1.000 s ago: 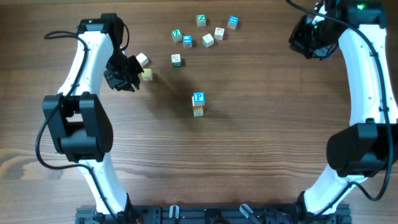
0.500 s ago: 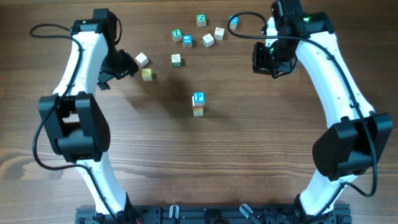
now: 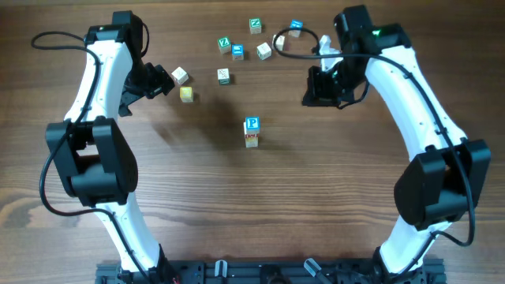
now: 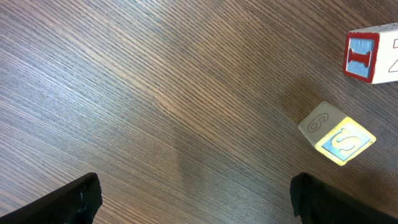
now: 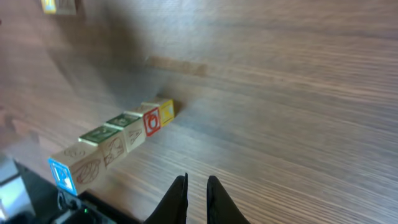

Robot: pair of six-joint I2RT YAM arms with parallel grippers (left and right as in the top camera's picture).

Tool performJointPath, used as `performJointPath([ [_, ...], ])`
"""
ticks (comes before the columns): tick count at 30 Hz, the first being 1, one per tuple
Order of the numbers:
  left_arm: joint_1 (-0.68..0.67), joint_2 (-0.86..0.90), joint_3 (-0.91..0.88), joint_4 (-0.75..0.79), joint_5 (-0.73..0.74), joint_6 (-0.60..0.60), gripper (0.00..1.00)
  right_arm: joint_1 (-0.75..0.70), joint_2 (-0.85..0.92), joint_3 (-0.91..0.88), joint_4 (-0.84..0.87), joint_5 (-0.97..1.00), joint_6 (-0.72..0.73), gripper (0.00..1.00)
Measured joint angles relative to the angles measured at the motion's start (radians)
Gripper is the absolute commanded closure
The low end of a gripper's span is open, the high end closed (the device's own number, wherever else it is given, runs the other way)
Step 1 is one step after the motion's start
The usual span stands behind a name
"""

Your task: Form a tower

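Observation:
The tower (image 3: pixel 252 132) stands mid-table as a narrow stack of wooden cubes with a blue "P" face on top. In the right wrist view the tower (image 5: pixel 115 139) shows as a line of several cubes running away from the camera, blue-faced end nearest. My right gripper (image 3: pixel 312 95) hovers to the tower's right and apart from it. Its fingers (image 5: pixel 196 198) stand only a narrow gap apart with nothing between them. My left gripper (image 3: pixel 162 82) is wide open over bare wood (image 4: pixel 196 202). It sits just left of a red "I" cube (image 4: pixel 369 54) and a yellow-faced "6" cube (image 4: pixel 336 133).
Several loose letter cubes lie at the back, among them green-faced ones (image 3: pixel 225 43) (image 3: pixel 255 25) and blue-faced ones (image 3: pixel 237 52) (image 3: pixel 295 28). Another cube (image 3: pixel 224 76) sits nearer the tower. A black cable (image 3: pixel 286 39) loops over the back cubes.
My right arm swung in from the far right corner to just right of the tower. The left jaws opened wide and drew back from the yellow-faced cube.

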Motion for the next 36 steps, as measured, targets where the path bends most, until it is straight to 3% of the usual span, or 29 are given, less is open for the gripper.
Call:
performJointPath([
  [10,0.000,0.000,0.000,0.000,0.000,0.000,0.00,0.117,0.000,-0.181,0.251,-0.056,0.023,0.94],
  [20,0.000,0.000,0.000,0.000,0.000,0.000,0.00,0.143,0.000,-0.189,0.283,-0.188,0.024,0.96],
  [36,0.000,0.000,0.000,0.000,0.000,0.000,0.00,0.188,0.000,-0.189,0.286,-0.202,0.046,0.96],
])
